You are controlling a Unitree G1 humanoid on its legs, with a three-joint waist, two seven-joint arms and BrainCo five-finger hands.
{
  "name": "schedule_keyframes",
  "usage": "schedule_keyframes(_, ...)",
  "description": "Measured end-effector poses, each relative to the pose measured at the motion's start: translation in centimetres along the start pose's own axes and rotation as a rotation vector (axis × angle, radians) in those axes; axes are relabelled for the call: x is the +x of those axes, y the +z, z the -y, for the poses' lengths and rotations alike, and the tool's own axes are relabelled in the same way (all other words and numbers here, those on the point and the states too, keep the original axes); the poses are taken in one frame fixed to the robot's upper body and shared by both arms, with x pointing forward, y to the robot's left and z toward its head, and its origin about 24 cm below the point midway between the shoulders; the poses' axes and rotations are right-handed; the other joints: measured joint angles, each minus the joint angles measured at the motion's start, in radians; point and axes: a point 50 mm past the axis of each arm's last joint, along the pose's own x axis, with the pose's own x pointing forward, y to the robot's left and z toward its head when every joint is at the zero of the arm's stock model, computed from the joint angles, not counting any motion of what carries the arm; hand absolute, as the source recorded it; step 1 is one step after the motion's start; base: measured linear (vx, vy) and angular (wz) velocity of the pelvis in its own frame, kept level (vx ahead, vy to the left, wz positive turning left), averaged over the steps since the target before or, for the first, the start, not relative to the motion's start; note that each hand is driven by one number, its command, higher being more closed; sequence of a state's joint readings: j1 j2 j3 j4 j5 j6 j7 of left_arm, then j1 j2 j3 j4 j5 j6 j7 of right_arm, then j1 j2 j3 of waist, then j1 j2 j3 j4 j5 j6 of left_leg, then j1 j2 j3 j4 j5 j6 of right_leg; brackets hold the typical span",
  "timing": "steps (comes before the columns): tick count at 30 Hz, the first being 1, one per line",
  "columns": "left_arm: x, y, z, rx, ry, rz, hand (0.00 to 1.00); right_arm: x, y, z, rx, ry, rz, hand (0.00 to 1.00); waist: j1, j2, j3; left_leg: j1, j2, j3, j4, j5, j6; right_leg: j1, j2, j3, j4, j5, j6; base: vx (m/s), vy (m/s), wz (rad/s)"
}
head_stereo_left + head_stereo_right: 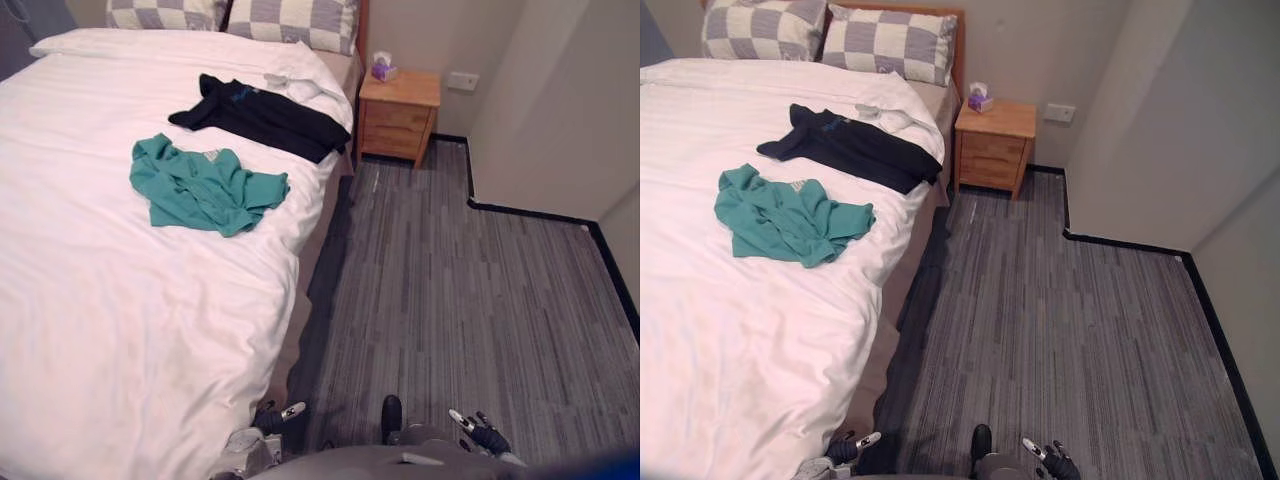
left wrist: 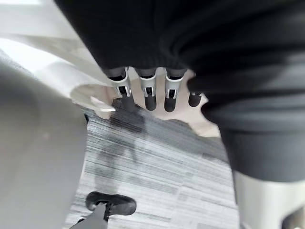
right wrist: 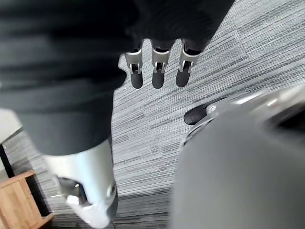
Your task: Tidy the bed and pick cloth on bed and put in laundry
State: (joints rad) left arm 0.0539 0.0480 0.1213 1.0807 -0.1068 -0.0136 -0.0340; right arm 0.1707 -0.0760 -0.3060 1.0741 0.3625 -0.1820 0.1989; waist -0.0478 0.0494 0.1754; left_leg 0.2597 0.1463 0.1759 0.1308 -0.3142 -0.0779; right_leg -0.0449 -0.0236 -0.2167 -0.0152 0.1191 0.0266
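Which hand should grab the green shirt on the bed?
Probably the left hand: it hangs beside the bed, where the green shirt lies. The right hand hangs over the floor, farther away.

One bed holds two checkered pillows and two loose pieces of clothing (one teal garment, one black garment), plus one small pale cloth lying just beside the black one. There is one wooden nightstand next to the bed, one tissue box on it, and one wall socket on the wall behind.
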Motion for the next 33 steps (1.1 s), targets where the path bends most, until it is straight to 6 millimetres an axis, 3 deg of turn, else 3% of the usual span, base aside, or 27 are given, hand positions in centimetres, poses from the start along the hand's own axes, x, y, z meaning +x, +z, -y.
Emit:
schedule_keyframes(3,-0.1,0.2,-0.2,0.028,0.019,0.041,0.0,-0.5,-0.1,0.1,0.049,0.02,0.079,0.0,-0.009,0.001,0.003,0.003,0.018,0.068,0.005,-0.008,-0.014,-0.052,0.008,0.014,0.098,-0.055,-0.004,0.02,-0.007,-0.16)
schedule_keyframes(6,-0.1,0.7,-0.3,0.069,0.021,0.078,0.0,-0.5,0.2,-0.2,0.044,0.038,0.121,0.0,-0.015,0.009,0.006,0.005,0.048,0.132,0.002,-0.025,-0.038,-0.077,0.034,0.02,0.123,-0.076,-0.031,0.01,-0.054,-0.36)
schedule_keyframes(9,-0.2,0.4,-0.9,0.07,0.044,0.076,0.0,-0.5,0.7,-0.5,0.023,0.059,0.151,0.0,-0.016,0.015,0.005,0.02,0.1,0.223,0.041,-0.047,-0.106,-0.154,0.061,-0.036,0.298,-0.179,-0.063,0.12,-0.118,-0.76)
schedule_keyframes(11,-0.3,0.6,-2.0,0.081,0.08,0.083,0.0,-0.5,0.4,-0.7,-0.012,0.079,0.135,0.0,-0.024,-0.016,0.009,-0.037,0.128,0.258,0.26,-0.02,-0.15,-0.161,0.06,-0.015,0.364,-0.242,-0.093,0.2,-0.166,-0.65)
schedule_keyframes(12,-0.4,0.4,-2.0,0.067,0.091,0.085,0.0,-0.5,0.6,-0.5,-0.036,0.077,0.137,0.0,-0.024,-0.02,0.008,-0.115,0.159,0.232,0.47,0.047,-0.077,-0.149,0.064,0.01,0.375,-0.266,-0.107,0.23,-0.282,-0.71)
schedule_keyframes(13,-0.5,0.8,-1.7,0.031,0.099,0.116,0.0,-0.5,0.9,-0.3,-0.052,0.079,0.142,0.0,-0.02,-0.023,0.008,-0.229,0.185,0.155,0.691,0.185,0.032,-0.13,0.078,0.055,0.371,-0.28,-0.122,0.34,-0.305,-0.94)
schedule_keyframes(14,-0.5,0.9,-1.5,-0.004,0.104,0.135,0.0,-0.5,1.0,-0.3,-0.062,0.083,0.147,0.0,-0.017,-0.011,0.016,-0.309,0.186,0.075,0.834,0.219,0.039,-0.118,0.097,0.094,0.365,-0.289,-0.135,0.27,-0.156,-1.18)
schedule_keyframes(15,-0.5,1.2,-1.0,-0.028,0.096,0.166,0.0,-0.2,1.8,-0.5,-0.068,0.091,0.169,0.0,-0.007,0.018,0.032,-0.408,0.167,-0.024,0.98,0.16,0.02,-0.09,0.127,0.126,0.364,-0.306,-0.163,0.29,-0.09,-0.99)
schedule_keyframes(17,-0.6,1.8,-0.8,-0.027,0.09,0.204,0.0,-0.1,2.0,-0.6,-0.059,0.089,0.174,0.0,-0.004,0.02,0.045,-0.498,0.096,-0.119,1.062,0.101,0.008,-0.013,0.156,0.17,0.354,-0.32,-0.177,0.36,-0.131,-0.85)
schedule_keyframes(18,-0.7,2.2,-0.9,-0.022,0.089,0.227,0.0,-0.1,1.9,-0.8,-0.057,0.097,0.171,0.0,0.006,0.009,0.047,-0.528,0.048,-0.132,1.032,0.068,0.01,0.043,0.164,0.201,0.328,-0.327,-0.171,0.33,-0.116,-0.77)
schedule_keyframes(19,-0.7,2.4,-0.9,-0.022,0.09,0.24,0.0,0.0,1.7,-1.4,-0.046,0.109,0.169,0.0,0.01,0.0,0.048,-0.538,0.031,-0.124,0.998,0.054,0.015,0.069,0.166,0.215,0.315,-0.33,-0.165,0.33,-0.088,-0.78)
schedule_keyframes(21,-0.8,2.8,-0.7,-0.026,0.087,0.265,0.0,0.3,2.2,-2.2,-0.043,0.132,0.186,0.0,0.012,-0.023,0.045,-0.565,-0.009,-0.052,0.826,0.027,0.027,0.128,0.167,0.261,0.263,-0.335,-0.14,0.31,-0.044,-0.63)
schedule_keyframes(22,-0.8,2.9,-0.4,-0.039,0.083,0.272,0.0,0.5,2.7,-3.2,-0.058,0.168,0.209,0.0,0.014,-0.028,0.042,-0.571,-0.022,0.011,0.659,0.03,0.032,0.156,0.164,0.284,0.225,-0.353,-0.108,0.37,0.036,-0.64)
schedule_keyframes(23,-0.8,2.8,-0.2,-0.062,0.083,0.267,0.0,0.5,2.9,-3.9,-0.071,0.197,0.222,0.0,0.021,-0.026,0.039,-0.561,-0.027,0.063,0.482,0.058,0.043,0.16,0.123,0.201,0.228,-0.405,-0.088,0.38,0.08,-0.7)
schedule_keyframes(24,-0.8,2.8,-0.2,-0.076,0.089,0.266,0.0,0.5,2.9,-4.2,-0.079,0.208,0.227,0.0,0.029,-0.026,0.039,-0.55,-0.026,0.089,0.4,0.084,0.046,0.166,0.107,0.16,0.236,-0.402,-0.078,0.42,0.125,-0.48)
schedule_keyframes(26,-0.7,2.7,-0.3,-0.106,0.095,0.245,0.0,0.1,1.7,-4.3,-0.088,0.211,0.196,0.0,0.039,-0.035,0.034,-0.514,-0.028,0.209,0.203,0.197,0.067,0.24,0.096,0.161,0.222,-0.423,-0.06,0.54,0.135,-0.19)
schedule_keyframes(27,-0.7,2.7,-0.4,-0.107,0.094,0.243,0.0,0.1,1.5,-4.2,-0.097,0.211,0.188,0.0,0.042,-0.04,0.03,-0.504,-0.029,0.244,0.18,0.226,0.072,0.262,0.087,0.159,0.206,-0.425,-0.057,0.54,0.119,-0.2)
schedule_keyframes(28,-0.7,2.5,-0.4,-0.091,0.09,0.231,0.0,0.0,1.3,-4.2,-0.103,0.211,0.181,0.0,0.048,-0.048,0.018,-0.484,-0.032,0.313,0.159,0.279,0.096,0.302,0.064,0.154,0.171,-0.429,-0.05,0.68,0.192,-0.12)
schedule_keyframes(29,-0.6,2.1,-0.6,-0.073,0.094,0.199,0.0,0.0,1.1,-4.1,-0.109,0.205,0.169,0.0,0.044,-0.059,-0.004,-0.477,-0.061,0.346,0.155,0.266,0.16,0.316,0.032,0.145,0.156,-0.431,-0.044,0.59,0.175,-0.04)
schedule_keyframes(31,-0.5,1.5,-0.6,-0.049,0.091,0.163,0.0,0.0,1.0,-3.9,-0.117,0.193,0.158,0.0,0.036,-0.051,-0.032,-0.467,-0.095,0.34,0.157,0.219,0.216,0.308,0.002,0.129,0.179,-0.408,-0.005,0.65,0.224,0.16)
schedule_keyframes(33,-0.4,1.3,-1.0,-0.037,0.109,0.141,0.0,0.0,0.1,-3.8,-0.104,0.184,0.117,0.0,0.036,-0.063,-0.038,-0.422,-0.133,0.32,0.175,0.167,0.239,0.249,-0.033,0.087,0.415,-0.386,0.032,0.63,0.245,0.45)
